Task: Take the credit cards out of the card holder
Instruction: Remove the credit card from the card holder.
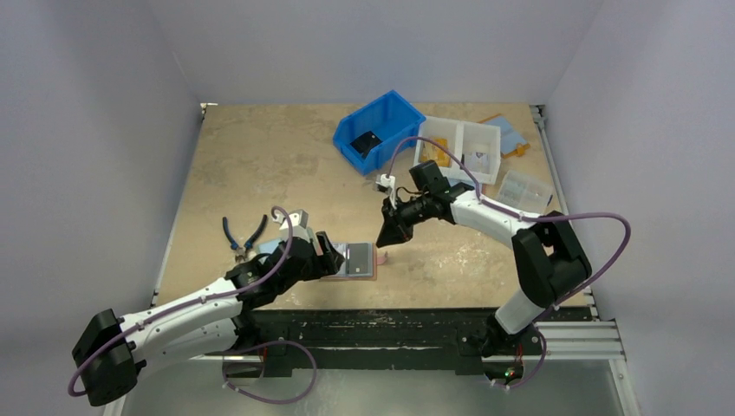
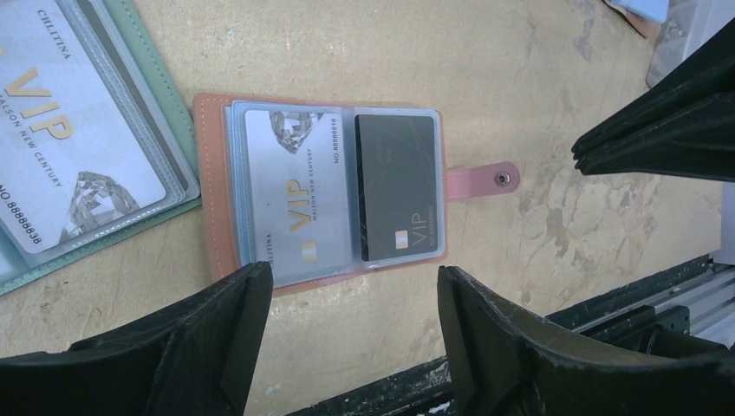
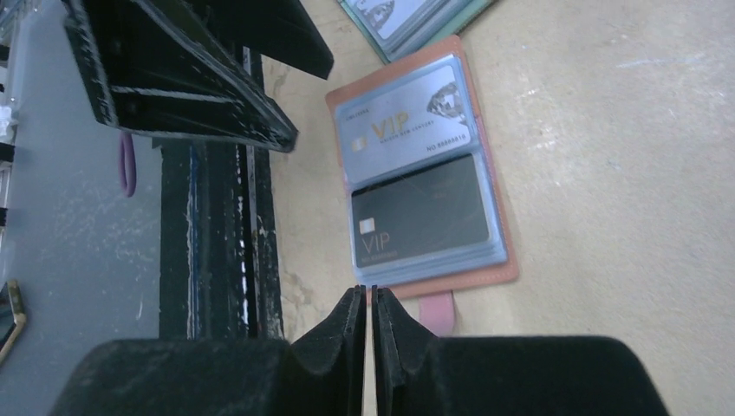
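Plywood table (image 1: 260, 165) carries the card holder (image 2: 211, 173), which lies open and flat near the front edge. A larger green-edged folder (image 2: 173, 113) lies just beside the holder's spine side. Two cards are in the holder's clear sleeves: a silver card (image 2: 295, 199) on the spine side and a black card (image 2: 397, 186) on the tab side. The snap tab (image 2: 485, 180) sticks out flat beyond the black card.

Likely faults:
- The holder is unrestrained. A pull on a card may drag the whole holder across the table.
- Sleeves are stacked. A pinch may catch the plastic rather than the card.
- The folder holds similar cards. A stray reach towards the spine side may take the wrong item.

Left tool (image 2: 354, 286): fingers wide apart, holding nothing, poised over the holder's near edge. Contact with the holder cannot be confirmed.

Right tool (image 3: 373, 299): fingers together with only a thin slit, nothing between them, poised above the tab end.
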Controlling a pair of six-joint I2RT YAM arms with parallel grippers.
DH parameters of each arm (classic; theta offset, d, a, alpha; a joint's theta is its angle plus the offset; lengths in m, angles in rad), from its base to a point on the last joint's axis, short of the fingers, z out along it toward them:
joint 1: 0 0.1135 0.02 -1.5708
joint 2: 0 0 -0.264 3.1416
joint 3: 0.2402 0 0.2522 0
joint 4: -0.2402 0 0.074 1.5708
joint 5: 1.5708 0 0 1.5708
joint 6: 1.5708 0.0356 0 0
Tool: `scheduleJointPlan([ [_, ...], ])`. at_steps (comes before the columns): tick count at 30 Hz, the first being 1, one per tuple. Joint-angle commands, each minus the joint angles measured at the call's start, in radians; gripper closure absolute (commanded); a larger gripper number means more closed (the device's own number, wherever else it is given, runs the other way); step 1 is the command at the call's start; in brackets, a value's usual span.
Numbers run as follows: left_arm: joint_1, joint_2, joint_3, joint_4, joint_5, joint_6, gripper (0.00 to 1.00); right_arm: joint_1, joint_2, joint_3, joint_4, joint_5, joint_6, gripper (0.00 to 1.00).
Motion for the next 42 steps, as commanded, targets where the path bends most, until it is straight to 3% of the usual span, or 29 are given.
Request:
scheduleJointPlan([
  [1, 0.037, 0.037, -0.021, 0.067, 0.036, 0.028, 0.24, 0.055, 0.028, 0.008, 0.117, 0.036, 0.120, 0.87],
  [8, 0.076, 0.093, -0.036, 0.095, 0.068, 0.046, 0.22, 0.159, 0.095, 0.022, 0.135, 0.145, 0.148, 0.87],
  [17, 0.117, 0.140, -0.090, 0.199, 0.168, 0.040, 0.21, 0.186, 0.166, 0.038, 0.124, 0.275, 0.176, 0.87],
  [21, 0.140, 0.156, -0.115, 0.240, 0.227, 0.027, 0.22, 0.188, 0.181, 0.047, 0.115, 0.294, 0.189, 0.87],
  [28, 0.152, 0.122, -0.163, 0.462, 0.350, -0.006, 0.31, 0.188, 0.182, 0.051, 0.108, 0.308, 0.196, 0.86],
  [35, 0.153, 0.222, -0.159, 0.648, 0.455, -0.012, 0.36, 0.180, 0.162, 0.072, 0.066, 0.308, 0.143, 0.85],
  [42, 0.153, 0.279, -0.101, 0.651, 0.459, 0.005, 0.35, 0.129, 0.137, 0.080, 0.039, 0.245, 0.116, 0.80],
])
